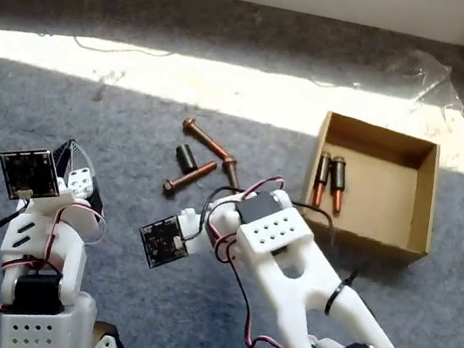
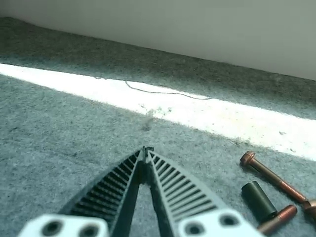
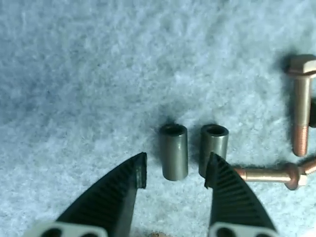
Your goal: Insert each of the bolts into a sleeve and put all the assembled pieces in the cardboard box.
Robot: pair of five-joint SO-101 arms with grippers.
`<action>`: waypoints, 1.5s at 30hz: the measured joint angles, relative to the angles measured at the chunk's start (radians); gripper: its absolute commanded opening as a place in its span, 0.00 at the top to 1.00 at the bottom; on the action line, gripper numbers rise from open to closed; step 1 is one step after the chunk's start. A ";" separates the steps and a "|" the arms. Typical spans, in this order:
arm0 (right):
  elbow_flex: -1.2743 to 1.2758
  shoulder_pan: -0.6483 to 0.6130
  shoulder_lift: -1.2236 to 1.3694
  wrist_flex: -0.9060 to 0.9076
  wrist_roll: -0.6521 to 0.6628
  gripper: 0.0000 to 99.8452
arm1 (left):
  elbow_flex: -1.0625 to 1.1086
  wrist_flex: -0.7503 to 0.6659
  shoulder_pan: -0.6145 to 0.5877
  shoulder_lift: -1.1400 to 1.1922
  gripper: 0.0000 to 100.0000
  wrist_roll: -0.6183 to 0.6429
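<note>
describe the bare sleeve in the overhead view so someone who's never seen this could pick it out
Find the cardboard box on the grey carpet; just left of it lies a cluster of copper-coloured bolts. The sleeve lies between the two longest of them: unlike its neighbours it is a short, dark cylinder with no head.

An open cardboard box (image 1: 422,204) is set on the carpet at the right. Against its left wall two assembled pieces are laid side by side, a left piece (image 1: 321,178) and a right piece (image 1: 336,183), each a copper bolt with a dark sleeve over its far end. Left of the box a long bolt (image 1: 206,139) is laid diagonally, with a second bolt (image 1: 189,178) nearer and a lone sleeve (image 1: 186,157) between them. A third bolt (image 1: 230,172) is seen just right of these. Elsewhere one grey sleeve (image 3: 174,151) and another grey sleeve (image 3: 213,145) are laid parallel, just apart.
</note>
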 measured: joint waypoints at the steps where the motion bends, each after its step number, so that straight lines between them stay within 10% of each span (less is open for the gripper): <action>1: 0.000 0.000 0.021 -0.003 0.000 0.82 | 0.000 0.000 0.000 0.000 0.99 0.000; 27: -0.002 0.049 0.176 -0.025 -0.003 0.82 | 0.000 0.000 0.000 0.000 0.99 -0.002; 45: 0.000 0.049 0.187 -0.232 -0.334 0.93 | 0.000 0.000 0.000 0.000 0.99 -0.002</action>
